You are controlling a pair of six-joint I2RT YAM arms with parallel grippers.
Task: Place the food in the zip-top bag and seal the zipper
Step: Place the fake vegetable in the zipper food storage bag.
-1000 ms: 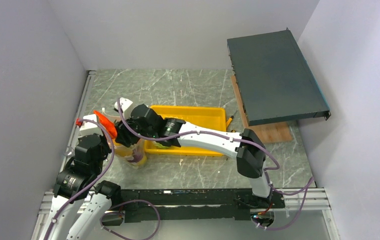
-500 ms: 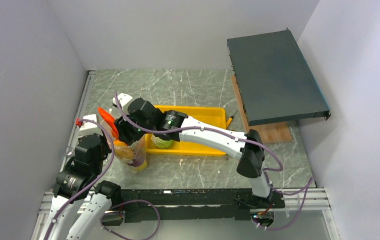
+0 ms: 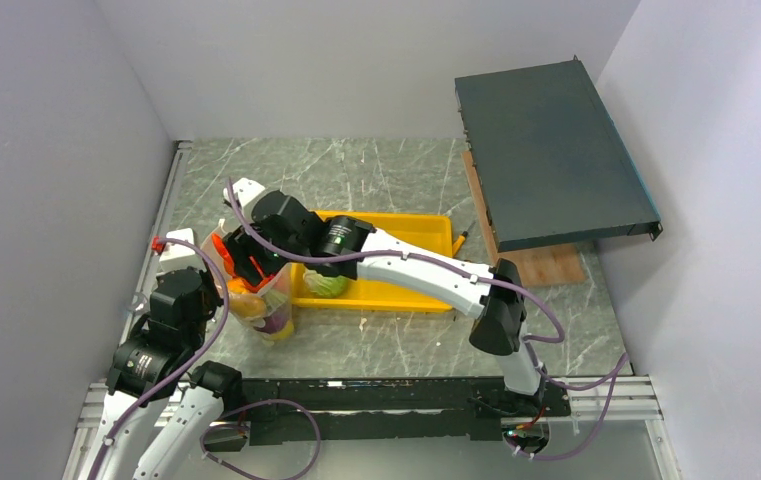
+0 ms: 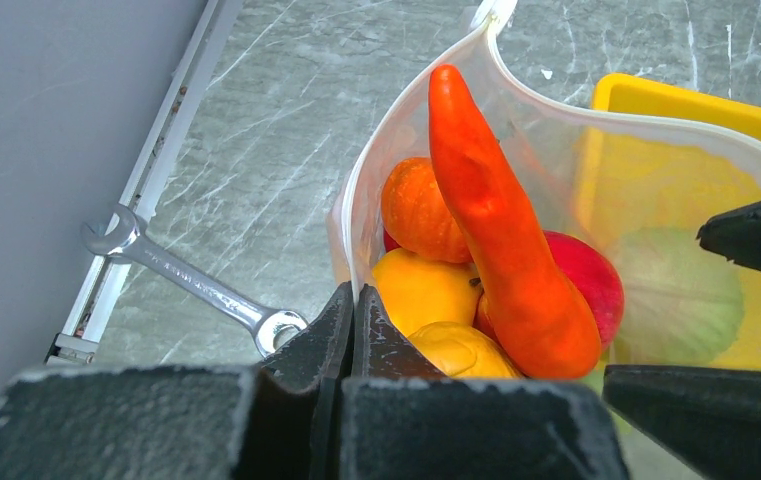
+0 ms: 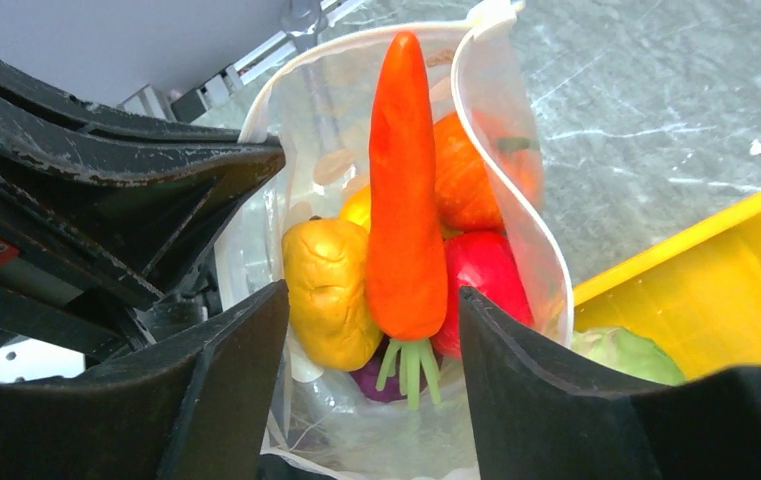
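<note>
Presently the right gripper (image 5: 371, 300) is hanging over the bag mouth with its black fingers (image 5: 226, 380) spread wide. The glossy orange toy carrot (image 5: 404, 220) is upright between them, green stem end down in the bag, with a clear gap on one side. The carrot is leaning tip-up inside the clear thin plastic zip-top bag (image 5: 306, 120), poking above the rim. It is resting on a round orange pumpkin (image 4: 411, 210), a red tomato (image 4: 591, 270), lumpy yellow pieces (image 4: 426, 290) and a purple onion (image 5: 381, 385) at the bottom. The left gripper (image 4: 354, 320) is pressing its fingers together on the near rim, pinching the whitish zipper strip (image 4: 346, 235) and holding the bag open. Just beside the bag, a pale green cabbage (image 5: 626, 355) is sitting in the yellow rectangular plastic tray (image 3: 406, 225). A silver wrench (image 4: 181, 275) is lying on the grey marbled table (image 3: 376, 170) by the left wall.
</note>
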